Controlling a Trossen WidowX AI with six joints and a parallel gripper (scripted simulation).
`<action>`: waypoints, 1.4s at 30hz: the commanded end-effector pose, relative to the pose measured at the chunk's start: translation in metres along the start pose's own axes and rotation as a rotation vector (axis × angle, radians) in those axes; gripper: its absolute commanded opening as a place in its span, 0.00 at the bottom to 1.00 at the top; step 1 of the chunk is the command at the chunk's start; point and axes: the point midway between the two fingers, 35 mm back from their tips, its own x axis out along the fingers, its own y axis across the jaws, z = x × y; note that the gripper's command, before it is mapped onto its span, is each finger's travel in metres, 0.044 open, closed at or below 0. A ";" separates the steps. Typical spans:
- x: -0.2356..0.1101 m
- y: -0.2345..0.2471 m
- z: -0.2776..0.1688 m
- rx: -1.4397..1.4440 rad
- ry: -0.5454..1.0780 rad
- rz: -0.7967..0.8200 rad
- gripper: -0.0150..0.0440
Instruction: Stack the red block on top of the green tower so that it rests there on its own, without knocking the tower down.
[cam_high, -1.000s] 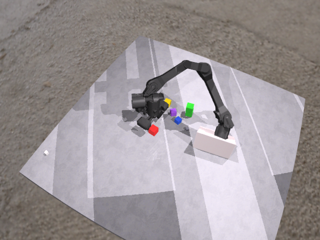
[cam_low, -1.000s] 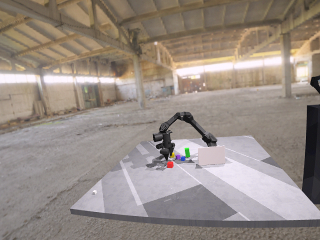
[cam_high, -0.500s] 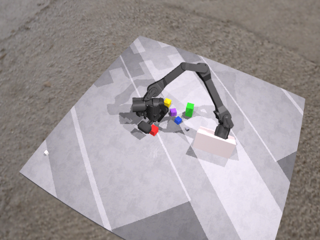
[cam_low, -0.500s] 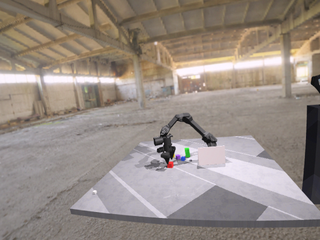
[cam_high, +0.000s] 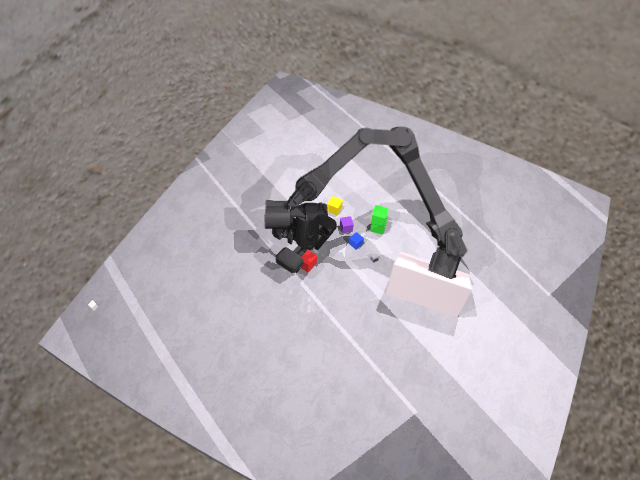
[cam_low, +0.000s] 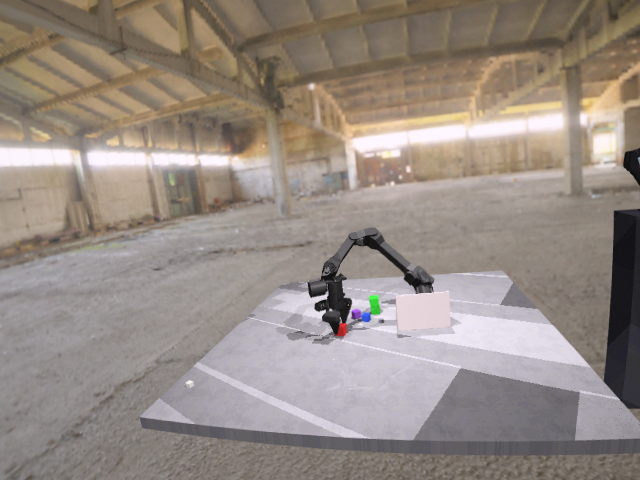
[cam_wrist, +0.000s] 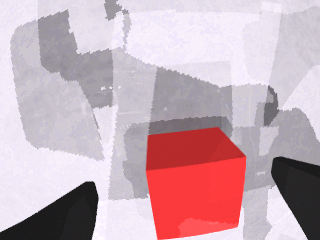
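The red block sits on the table top. My gripper is open and low at the block. In the wrist view the block stands between the two spread fingers, nearer the right one, with a gap on each side. One finger partly hides it in the top and exterior views; whether a finger touches it is not clear. The green tower stands upright, two blocks high, to the right of the gripper and farther back.
A yellow block, a purple block and a blue block lie between gripper and tower. A small grey piece lies nearby. A pale upright panel stands by the arm's base.
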 end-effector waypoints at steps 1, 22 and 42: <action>0.008 -0.001 -0.001 -0.005 -0.001 -0.006 1.00; 0.015 -0.002 -0.001 -0.002 0.002 -0.003 0.96; 0.008 -0.001 -0.001 -0.003 0.002 -0.003 0.30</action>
